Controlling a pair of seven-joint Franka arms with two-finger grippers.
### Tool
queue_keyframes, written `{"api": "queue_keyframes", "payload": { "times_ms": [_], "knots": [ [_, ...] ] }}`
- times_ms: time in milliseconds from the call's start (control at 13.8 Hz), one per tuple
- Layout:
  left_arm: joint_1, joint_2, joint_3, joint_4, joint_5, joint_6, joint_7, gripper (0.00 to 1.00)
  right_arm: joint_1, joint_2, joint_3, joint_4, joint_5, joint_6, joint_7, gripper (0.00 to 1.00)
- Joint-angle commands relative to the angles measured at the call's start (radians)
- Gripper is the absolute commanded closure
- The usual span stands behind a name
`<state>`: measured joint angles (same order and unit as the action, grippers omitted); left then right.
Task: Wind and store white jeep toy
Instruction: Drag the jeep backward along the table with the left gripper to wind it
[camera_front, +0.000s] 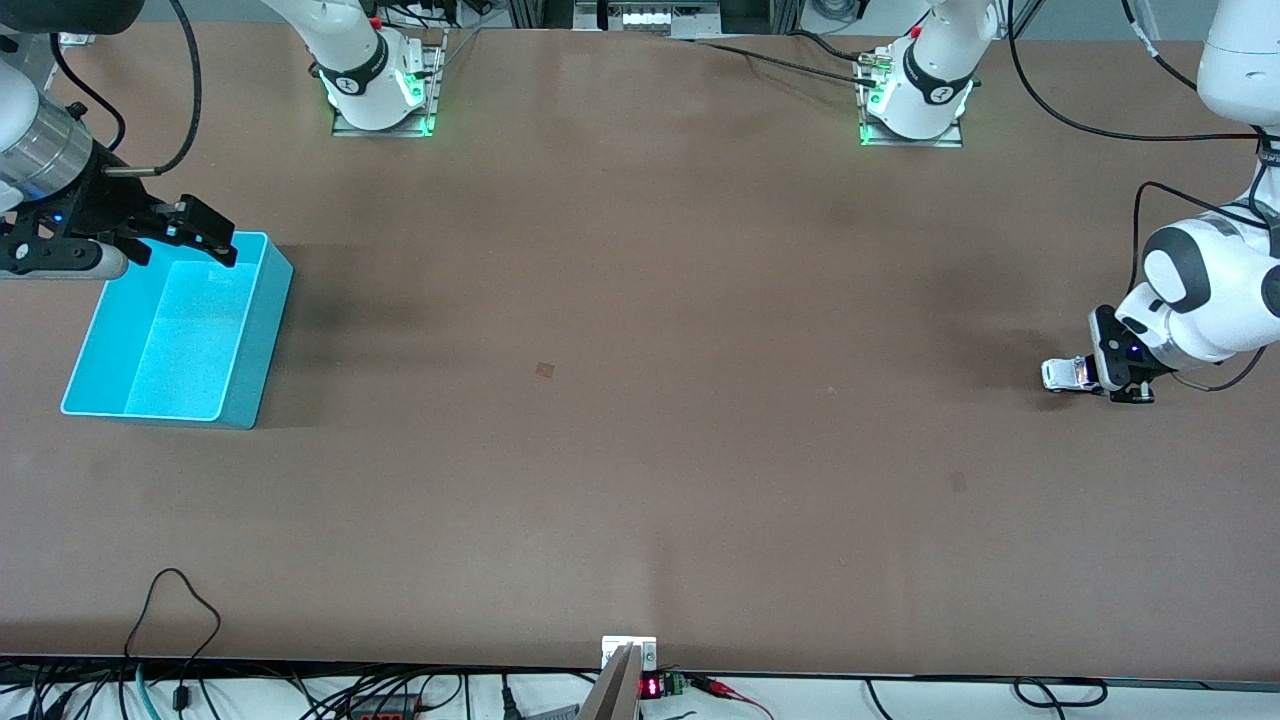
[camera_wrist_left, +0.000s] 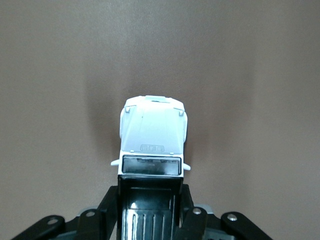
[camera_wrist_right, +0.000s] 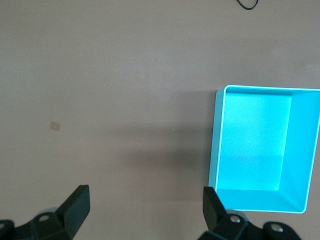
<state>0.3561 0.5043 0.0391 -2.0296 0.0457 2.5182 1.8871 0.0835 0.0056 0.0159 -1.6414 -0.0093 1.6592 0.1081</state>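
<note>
White jeep toy (camera_wrist_left: 152, 137) pinched in left tool (camera_wrist_left: 150, 210); right tool (camera_wrist_right: 145, 205) spread above turquoise bin (camera_wrist_right: 217, 145).

Premises present as a robotics laboratory. Two white robot arms stand bolted on metal base plates (camera_front: 383, 122) lit green, along one edge of a broad brown table (camera_front: 640, 450). Black cables (camera_front: 180, 620) trail over the table edge nearest the front camera, beside a small red digital display (camera_front: 650, 687).

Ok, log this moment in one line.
left end effector: shut on white jeep toy | right end effector: open over turquoise bin | bin empty
</note>
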Motion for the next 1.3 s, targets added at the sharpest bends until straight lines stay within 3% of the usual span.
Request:
{"api": "queue_keyframes", "payload": {
  "times_ms": [0, 217, 289, 361, 433, 867, 1228],
  "knots": [
    [0.02, 0.068, -0.004, 0.005, 0.025, -0.013, 0.05, 0.85, -0.001, -0.024, 0.003, -0.02, -0.006, -0.006, -0.007, 0.0],
    [0.02, 0.069, -0.004, 0.005, 0.025, -0.013, 0.049, 0.84, -0.001, -0.024, 0.003, -0.02, -0.006, -0.006, -0.007, 0.0],
    [0.02, 0.068, -0.004, 0.006, 0.025, -0.013, 0.049, 0.78, -0.001, -0.024, 0.003, -0.02, -0.006, -0.006, -0.007, 0.0],
    [0.02, 0.066, -0.005, 0.014, 0.023, -0.018, 0.043, 0.48, -0.001, -0.024, 0.003, -0.02, -0.006, -0.006, -0.007, 0.0],
    [0.018, 0.06, -0.007, 0.023, 0.023, -0.025, 0.046, 0.0, -0.001, -0.024, 0.003, -0.02, -0.006, -0.006, -0.007, 0.0],
    [-0.002, 0.046, -0.033, 0.159, 0.02, -0.255, 0.024, 0.0, -0.001, -0.024, 0.003, -0.02, -0.006, -0.006, -0.007, 0.0],
    [-0.009, -0.041, -0.053, 0.175, 0.023, -0.436, -0.176, 0.0, -0.002, -0.024, 0.001, -0.02, -0.006, -0.007, -0.008, 0.0]
  ]
}}
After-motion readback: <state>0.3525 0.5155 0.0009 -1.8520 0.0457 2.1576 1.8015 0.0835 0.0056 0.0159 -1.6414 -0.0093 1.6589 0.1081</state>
